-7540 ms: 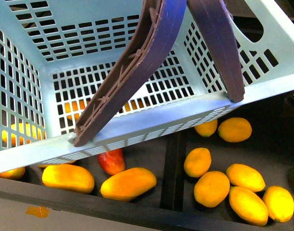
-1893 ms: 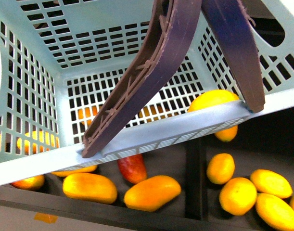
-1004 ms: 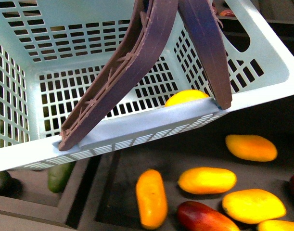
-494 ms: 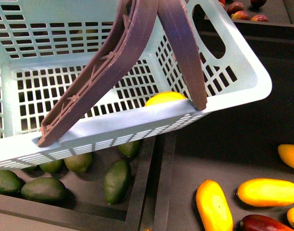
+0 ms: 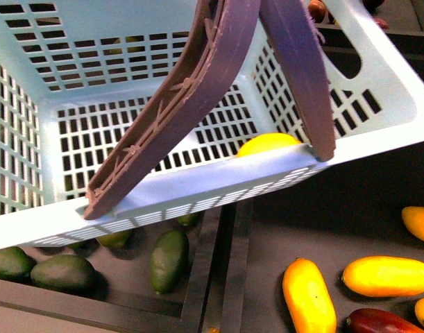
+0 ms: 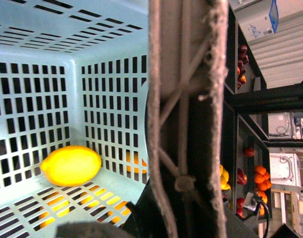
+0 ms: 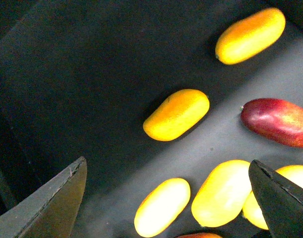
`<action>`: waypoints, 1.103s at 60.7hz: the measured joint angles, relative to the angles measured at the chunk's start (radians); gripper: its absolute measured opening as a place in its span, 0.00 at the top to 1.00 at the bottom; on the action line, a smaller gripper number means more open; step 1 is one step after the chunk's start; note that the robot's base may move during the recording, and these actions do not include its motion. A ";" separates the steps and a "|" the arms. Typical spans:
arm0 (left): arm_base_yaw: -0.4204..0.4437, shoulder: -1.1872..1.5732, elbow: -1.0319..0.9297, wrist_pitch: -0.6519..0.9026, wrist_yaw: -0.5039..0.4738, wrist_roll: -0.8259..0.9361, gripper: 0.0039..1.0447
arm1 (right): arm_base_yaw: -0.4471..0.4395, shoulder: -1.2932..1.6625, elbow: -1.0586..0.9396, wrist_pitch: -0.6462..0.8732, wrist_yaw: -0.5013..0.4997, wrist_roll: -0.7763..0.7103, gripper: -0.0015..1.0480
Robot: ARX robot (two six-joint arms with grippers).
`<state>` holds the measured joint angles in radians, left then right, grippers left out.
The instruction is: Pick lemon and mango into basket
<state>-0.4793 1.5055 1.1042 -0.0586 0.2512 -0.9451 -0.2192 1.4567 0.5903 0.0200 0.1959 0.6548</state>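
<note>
Basket (image 5: 212,182) pale turquoise, slotted lattice; handles (image 5: 184,97) brown; lemon (image 6: 71,165) yellow; avocados (image 5: 168,260) dark green.

Lemon (image 6: 71,165) lying inside tilted turquoise basket (image 5: 212,189); yellow mango (image 5: 309,298) outside.

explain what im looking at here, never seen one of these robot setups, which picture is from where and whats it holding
This is a robot with two arms, each ending in a gripper, and three cameras. The front view looks out from its body: a turquoise basket with brown handles hangs tilted over dark trays of green avocados and yellow mangoes. The left wrist view looks into the basket from right beside a handle, and shows one lemon lying on its floor. The left arm seems to carry the basket, but the grip itself is not visible. The right wrist view looks down past the right gripper, whose fingers are spread and hold nothing, at more mangoes and one dark red mango.
</note>
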 joint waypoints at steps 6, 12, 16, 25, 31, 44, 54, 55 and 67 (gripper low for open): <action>0.003 0.000 0.000 0.000 -0.012 0.007 0.96 | -0.020 0.164 0.078 0.006 -0.008 0.069 0.08; 0.003 0.000 0.000 0.000 -0.011 0.009 0.96 | -0.037 0.301 0.142 0.013 -0.022 0.135 0.08; 0.003 0.000 0.000 0.000 -0.001 0.006 0.96 | -0.047 0.401 0.186 0.023 -0.025 0.181 0.08; 0.002 0.000 0.000 0.000 0.010 0.005 0.96 | -0.060 0.530 0.239 0.041 -0.023 0.231 0.08; 0.002 0.000 0.000 0.000 0.010 0.005 0.96 | -0.066 0.603 0.275 0.045 -0.017 0.251 0.08; 0.002 0.000 0.000 0.000 -0.002 0.006 0.96 | -0.059 0.714 0.354 0.037 -0.005 0.283 0.08; 0.002 0.000 0.000 0.000 -0.001 0.006 0.96 | -0.040 0.786 0.416 0.024 0.002 0.303 0.08; 0.002 0.000 0.000 0.000 0.000 0.006 0.96 | -0.038 0.792 0.422 0.023 0.002 0.304 0.08; 0.002 0.000 0.000 0.000 0.005 0.005 0.96 | -0.011 0.872 0.504 -0.003 0.005 0.335 0.08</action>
<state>-0.4778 1.5055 1.1042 -0.0586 0.2562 -0.9401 -0.2306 2.3283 1.0946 0.0170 0.2012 0.9894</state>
